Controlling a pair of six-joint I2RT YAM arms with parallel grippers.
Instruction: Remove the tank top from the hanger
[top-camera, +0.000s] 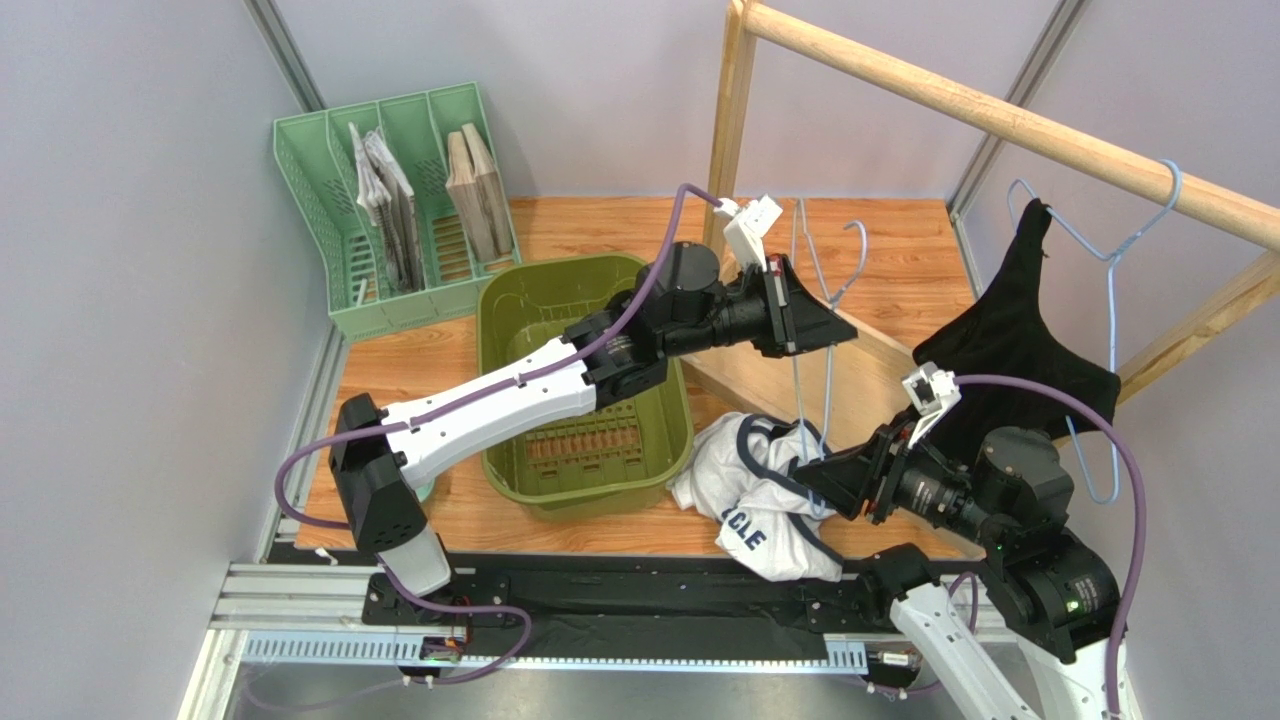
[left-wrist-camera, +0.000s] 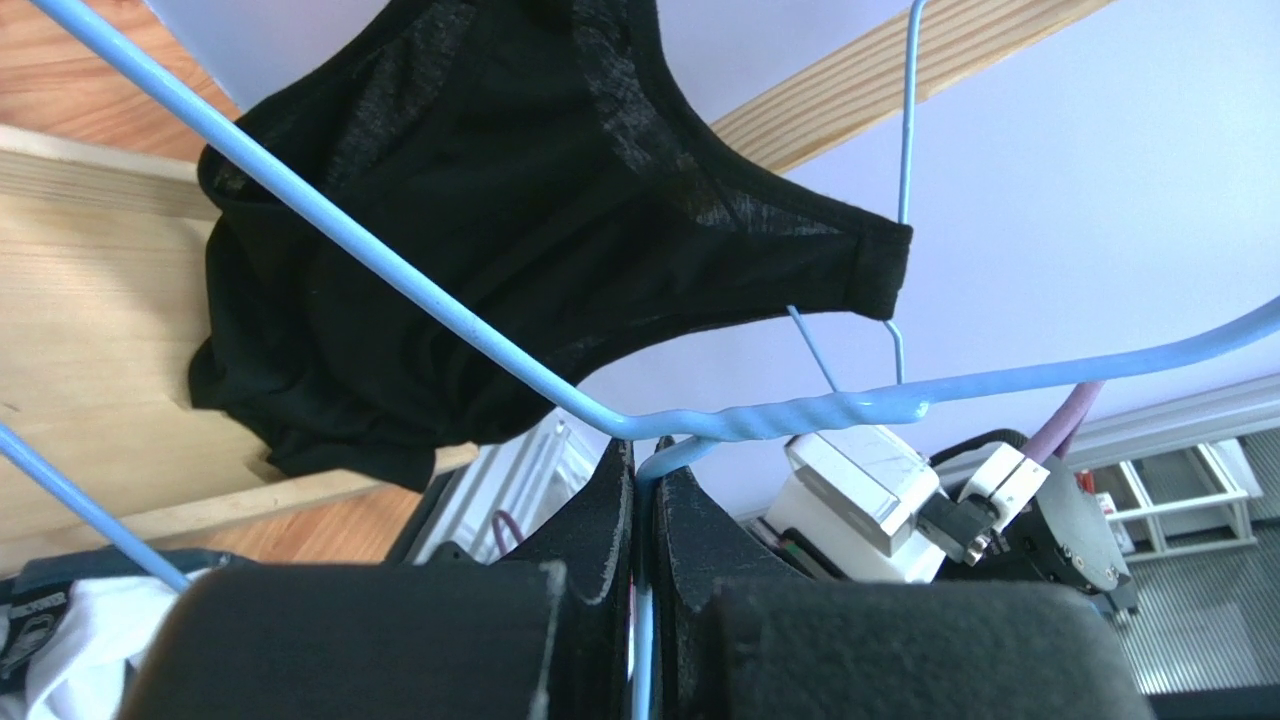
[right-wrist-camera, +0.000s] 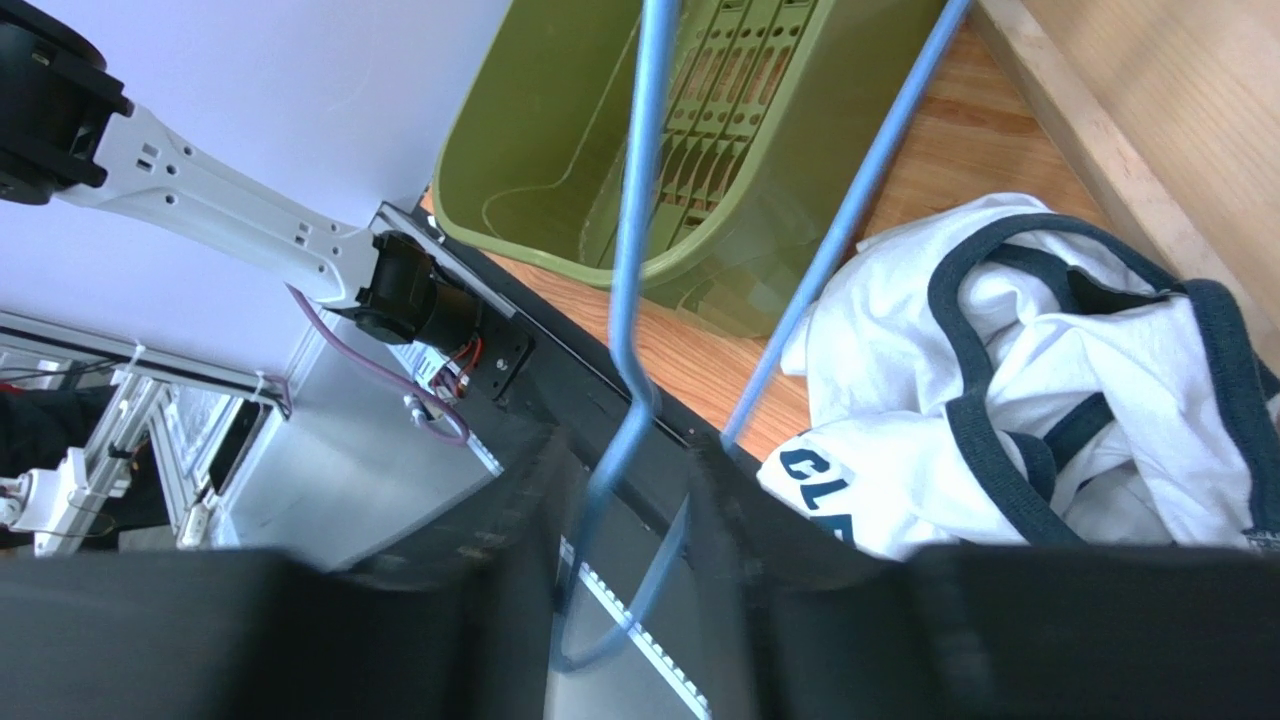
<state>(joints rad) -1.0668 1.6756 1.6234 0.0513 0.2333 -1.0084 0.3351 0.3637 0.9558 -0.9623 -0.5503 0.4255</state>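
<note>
The white tank top (top-camera: 751, 503) with dark trim lies crumpled on the table, in the right wrist view (right-wrist-camera: 932, 405) just right of my fingers. A light blue wire hanger (top-camera: 798, 270) hangs upright above it. My left gripper (top-camera: 827, 323) is shut on the wire just below the twisted neck (left-wrist-camera: 812, 410), fingertips (left-wrist-camera: 646, 450) pinching it. My right gripper (top-camera: 812, 477) is at the hanger's low end. Its jaws (right-wrist-camera: 624, 450) stand partly apart, and the bent corner of the hanger (right-wrist-camera: 639, 225) touches both fingers. I cannot tell whether a strap is still round the wire.
An olive bin (top-camera: 511, 323) sits left of the tank top. A black garment (top-camera: 1022, 323) hangs on a second blue hanger (top-camera: 1115, 300) from the wooden rail (top-camera: 977, 105) at the right. A green file rack (top-camera: 391, 195) stands at the back left.
</note>
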